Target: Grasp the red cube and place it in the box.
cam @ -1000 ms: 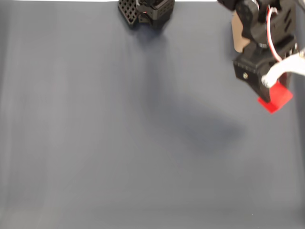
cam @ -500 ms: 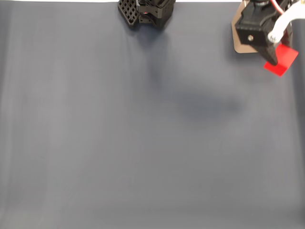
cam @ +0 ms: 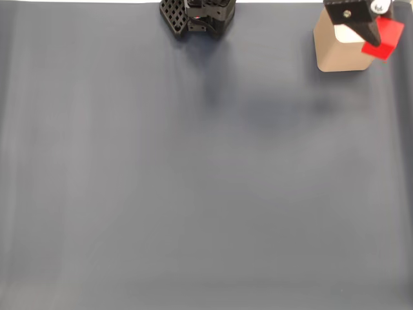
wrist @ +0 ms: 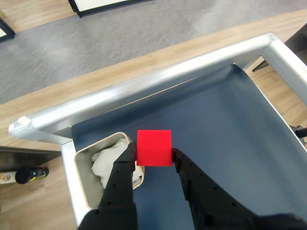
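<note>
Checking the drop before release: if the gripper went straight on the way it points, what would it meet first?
Probably the dark blue-grey table mat, just beside the beige rounded box. The gripper, shut on the small red cube, seems slightly off the opening; depth is unclear.

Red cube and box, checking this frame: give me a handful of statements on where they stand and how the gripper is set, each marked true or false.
1. The gripper is shut on the red cube. True.
2. The red cube already lies inside the box. False: it is held in the air, beside the box's rim in the wrist view.
3. The box stands near the top right corner of the fixed view. True.
4. The box's inside is bare. False: something white and crumpled lies in it.
5. The grey mat has a second cube lying on it. False: the one cube seen is in the gripper.
</note>
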You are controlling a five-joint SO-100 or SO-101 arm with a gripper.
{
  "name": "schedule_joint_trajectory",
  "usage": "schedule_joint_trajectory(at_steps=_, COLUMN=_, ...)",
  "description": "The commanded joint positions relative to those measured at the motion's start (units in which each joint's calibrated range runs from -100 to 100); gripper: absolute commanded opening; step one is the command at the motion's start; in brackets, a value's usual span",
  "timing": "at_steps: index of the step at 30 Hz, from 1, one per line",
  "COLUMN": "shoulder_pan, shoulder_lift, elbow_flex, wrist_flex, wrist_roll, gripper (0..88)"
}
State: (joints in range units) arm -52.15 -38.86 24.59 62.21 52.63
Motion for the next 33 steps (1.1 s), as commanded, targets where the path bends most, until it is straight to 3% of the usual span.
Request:
schedule_joint_trajectory(at_steps=1, shoulder_pan=-2.32, shoulder_lift=-3.69, elbow_flex=-0.05, wrist_flex=1.31, wrist_roll=0.10, gripper=7.7)
schedule_joint_trajectory(at_steps=33, shoulder_pan=-12.48, shoulder_lift=-12.26, elbow_flex=8.71, wrist_flex=2.87, wrist_roll=2.49, gripper=7.5)
